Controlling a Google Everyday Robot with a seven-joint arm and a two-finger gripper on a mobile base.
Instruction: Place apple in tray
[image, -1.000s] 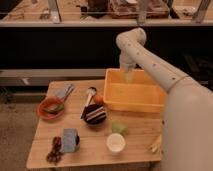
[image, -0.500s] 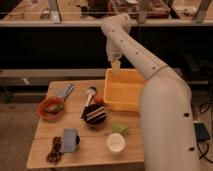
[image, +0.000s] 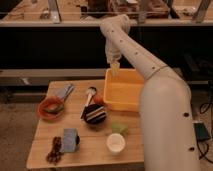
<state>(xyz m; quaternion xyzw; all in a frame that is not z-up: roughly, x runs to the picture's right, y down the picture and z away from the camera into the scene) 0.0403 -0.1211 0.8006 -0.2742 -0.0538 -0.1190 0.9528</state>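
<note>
The apple (image: 98, 98) is a small red-orange fruit on the wooden table, touching or nearly touching the left wall of the tray. The tray (image: 131, 102) is a large yellow-orange bin at the table's back right, and it looks empty. My gripper (image: 115, 70) hangs from the white arm above the tray's back-left corner, up and to the right of the apple, with nothing visibly in it. The arm's bulky white body covers the tray's right part.
A dark bowl (image: 95, 115) sits just in front of the apple, with a long-handled utensil (image: 90, 93) beside it. An orange-red bowl (image: 50, 107) is at the left. A pale green lump (image: 118, 127), a white cup (image: 116, 142) and a blue packet (image: 70, 139) lie near the front.
The arm has swung to the left. The gripper has moved from over the tray's back middle to its back-left corner, closer to the apple. The things on the table have not moved.
</note>
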